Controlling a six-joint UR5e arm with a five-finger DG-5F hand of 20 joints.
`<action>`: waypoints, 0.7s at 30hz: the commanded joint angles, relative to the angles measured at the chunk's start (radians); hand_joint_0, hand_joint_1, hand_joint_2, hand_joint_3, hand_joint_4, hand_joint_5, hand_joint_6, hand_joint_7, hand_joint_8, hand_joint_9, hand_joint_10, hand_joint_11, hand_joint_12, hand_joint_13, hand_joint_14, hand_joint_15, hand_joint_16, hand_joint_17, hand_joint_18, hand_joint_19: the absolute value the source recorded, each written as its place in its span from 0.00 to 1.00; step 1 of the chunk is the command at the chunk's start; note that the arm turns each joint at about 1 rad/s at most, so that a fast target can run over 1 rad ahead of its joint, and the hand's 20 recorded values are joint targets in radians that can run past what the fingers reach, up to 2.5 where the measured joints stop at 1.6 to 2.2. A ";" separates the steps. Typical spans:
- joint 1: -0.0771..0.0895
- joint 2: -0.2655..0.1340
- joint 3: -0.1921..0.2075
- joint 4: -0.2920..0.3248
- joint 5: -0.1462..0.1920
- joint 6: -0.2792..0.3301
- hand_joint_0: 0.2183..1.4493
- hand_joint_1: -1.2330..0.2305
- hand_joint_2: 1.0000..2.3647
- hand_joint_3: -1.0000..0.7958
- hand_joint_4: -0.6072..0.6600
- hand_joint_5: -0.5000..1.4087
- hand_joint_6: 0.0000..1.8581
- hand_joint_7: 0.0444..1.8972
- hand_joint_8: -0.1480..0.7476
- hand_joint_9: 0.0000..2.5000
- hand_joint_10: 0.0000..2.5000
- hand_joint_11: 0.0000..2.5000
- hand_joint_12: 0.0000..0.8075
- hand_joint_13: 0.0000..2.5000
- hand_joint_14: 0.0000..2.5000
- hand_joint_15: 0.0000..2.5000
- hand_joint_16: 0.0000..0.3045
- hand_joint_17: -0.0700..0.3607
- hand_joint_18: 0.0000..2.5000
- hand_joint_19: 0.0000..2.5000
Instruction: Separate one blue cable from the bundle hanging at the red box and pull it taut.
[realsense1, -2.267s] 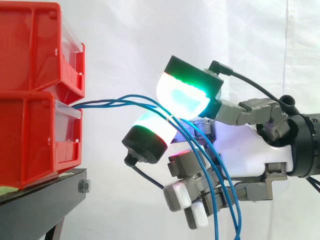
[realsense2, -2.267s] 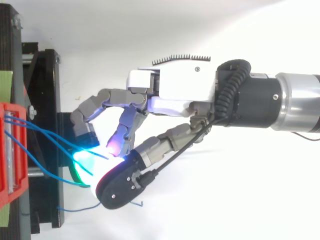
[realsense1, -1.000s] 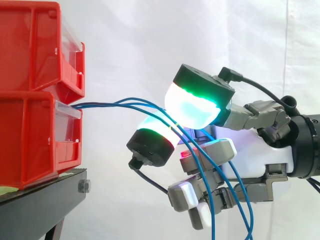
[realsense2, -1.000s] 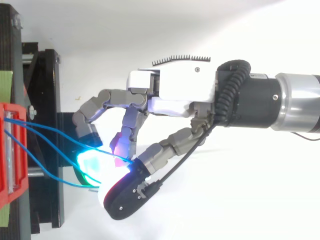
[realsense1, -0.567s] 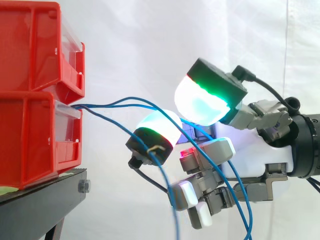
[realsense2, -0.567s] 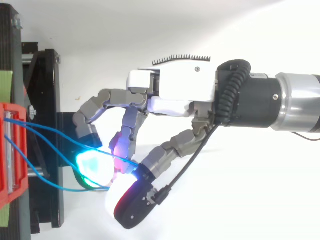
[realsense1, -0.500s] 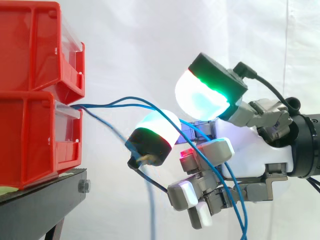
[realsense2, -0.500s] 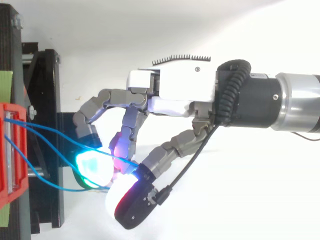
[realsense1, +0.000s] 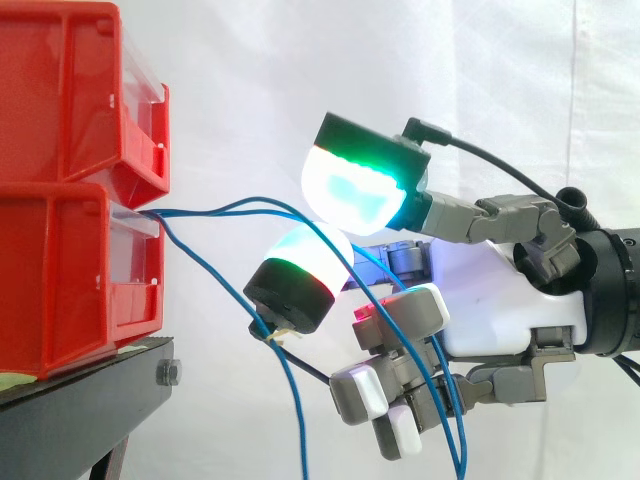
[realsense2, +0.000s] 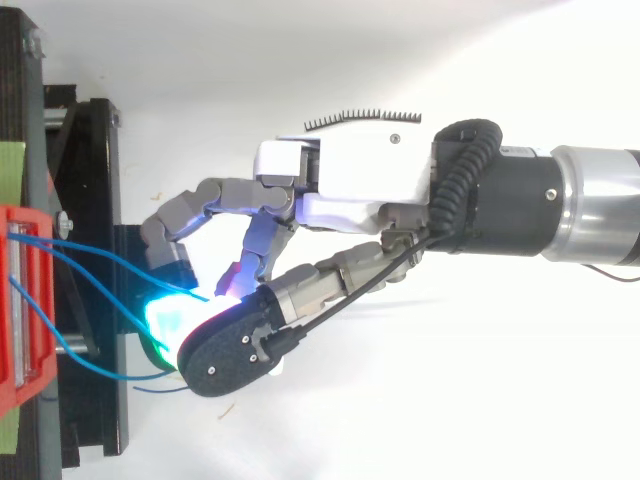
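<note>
We count two red bins, the upper bin (realsense1: 60, 90) stacked on the lower bin (realsense1: 60, 285), both standing on one black stand (realsense1: 85, 400) before the white curtain (realsense1: 250, 70).

Three blue cables (realsense1: 262, 199) come out at the front of the lower bin, just over its clear lip. In the top view we can follow all three fanning out from the red edge towards the robot.

Two of them arch across to the one hand (realsense1: 500, 300) and run in between its two glowing pads, the upper pad (realsense1: 350, 190) and the lower pad (realsense1: 312, 255). From there they drop over the curled lower fingers (realsense1: 385, 390). The two pads sit close together, and as far as we can see they pinch this pair, so the hand is closed on those cables. The pair bows gently between bin and pads rather than lying straight.

The third cable (realsense1: 296, 410) is apart from the other two. It slants down from the bin, crosses in front of the lower pad and hangs free past the bottom edge of the side view.
</note>
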 joint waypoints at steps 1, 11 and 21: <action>0.000 0.000 -0.001 -0.001 0.000 0.000 0.28 0.38 0.01 0.42 0.51 0.20 0.41 0.63 0.48 0.48 0.01 0.44 0.46 0.39 0.01 0.29 0.16 0.41 0.35 0.30; 0.000 0.000 -0.001 -0.001 0.000 0.000 0.39 0.26 0.02 0.43 0.52 0.15 0.46 0.53 0.45 0.42 0.01 0.46 0.44 0.38 0.01 0.29 0.16 0.41 0.34 0.27; -0.005 -0.001 -0.001 -0.003 -0.003 0.000 0.31 0.25 0.00 0.28 0.55 0.17 0.45 0.57 0.46 0.44 0.01 0.48 0.43 0.38 0.01 0.29 0.15 0.41 0.34 0.26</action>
